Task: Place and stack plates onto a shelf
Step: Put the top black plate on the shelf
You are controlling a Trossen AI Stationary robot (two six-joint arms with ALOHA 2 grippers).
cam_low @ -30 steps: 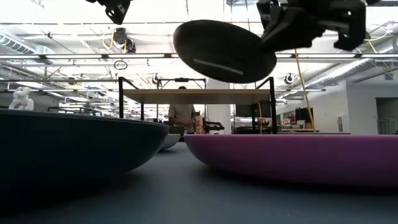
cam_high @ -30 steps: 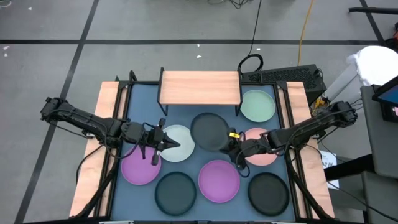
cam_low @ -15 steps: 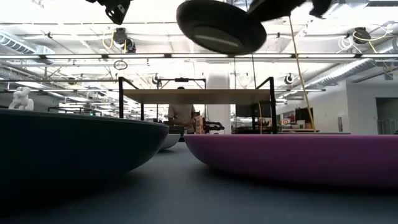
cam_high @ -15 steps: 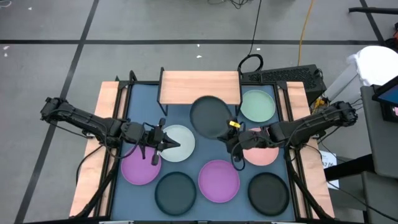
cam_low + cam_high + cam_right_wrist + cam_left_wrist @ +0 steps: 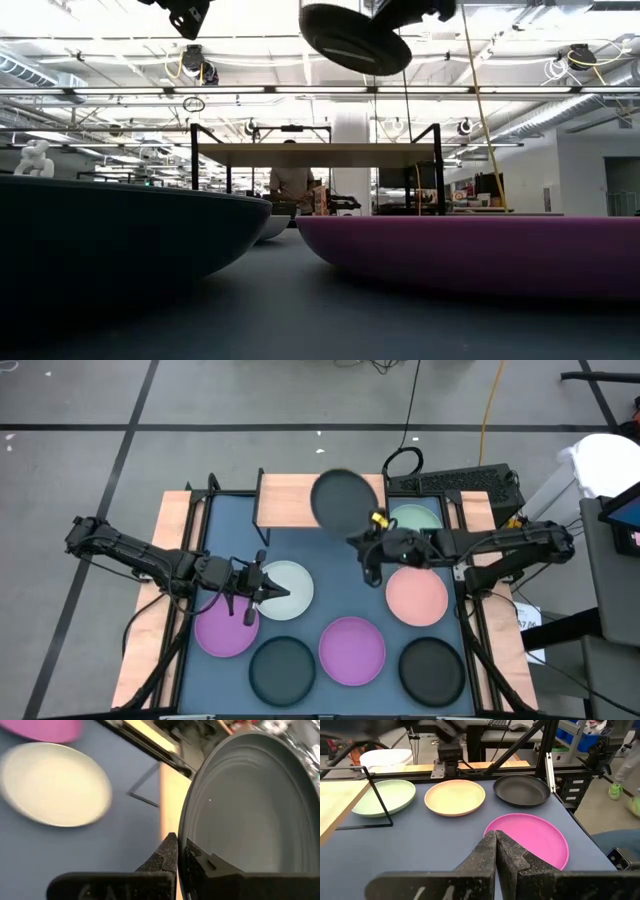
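My right gripper (image 5: 364, 540) is shut on a dark charcoal plate (image 5: 343, 500), held in the air over the right part of the light-wood shelf (image 5: 290, 500). In the low view the plate (image 5: 355, 38) hangs well above the shelf board (image 5: 300, 154). My left gripper (image 5: 264, 589) is shut and hovers over the white plate (image 5: 290, 592), high above the table. Two purple plates (image 5: 225, 630) (image 5: 352, 650), two dark ones (image 5: 282, 668) (image 5: 432, 668), the pink one (image 5: 417, 596) and the mint one (image 5: 418, 528) lie flat on the table. My right gripper pinches the dark plate by its rim (image 5: 183, 836), on the side nearest the table's right and near edges, with one finger on the inner face and one on the underside. The fingers reach in roughly level from the right. The plate is lifted clear, nearly level, slightly tilted.
The shelf stands on thin black legs (image 5: 193, 158) at the far middle of the blue-grey tabletop (image 5: 320, 565). The mint plate lies just right of the shelf, partly under my right arm. Wooden edges and black rails run along both sides of the table. A person shows far behind the shelf (image 5: 292, 182).
My right gripper has moved up and toward the table's far edge, carrying the dark plate from over the table's middle to above the shelf's right part. The pink plate, earlier partly covered by the arm, now shows whole.
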